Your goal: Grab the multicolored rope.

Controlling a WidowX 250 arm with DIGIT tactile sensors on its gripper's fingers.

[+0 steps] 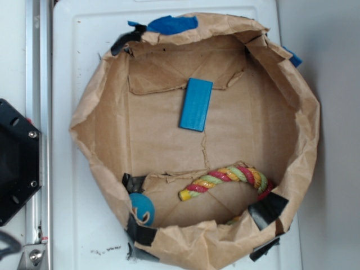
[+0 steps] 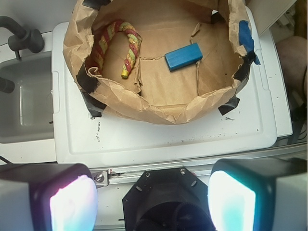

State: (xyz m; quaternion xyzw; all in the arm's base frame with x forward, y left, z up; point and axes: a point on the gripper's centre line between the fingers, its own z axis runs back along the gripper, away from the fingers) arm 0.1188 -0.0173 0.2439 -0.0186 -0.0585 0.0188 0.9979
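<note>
The multicolored rope (image 1: 230, 175) lies curved on the floor of a brown paper basin (image 1: 90, 107), near its front right wall in the exterior view. In the wrist view the rope (image 2: 134, 45) arches at the far left of the basin (image 2: 159, 111). My gripper (image 2: 151, 202) shows only in the wrist view, high above the robot base and well short of the basin. Its two fingers (image 2: 70, 204) stand wide apart with nothing between them. The gripper is out of the exterior view.
A flat blue block (image 1: 196, 104) lies mid-basin, also seen in the wrist view (image 2: 183, 56). A teal ball (image 1: 142, 207) sits against the front left wall. The basin's taped walls rise around everything. The black robot base (image 1: 14, 163) is at the left; a grey sink (image 2: 24, 106) adjoins the white top.
</note>
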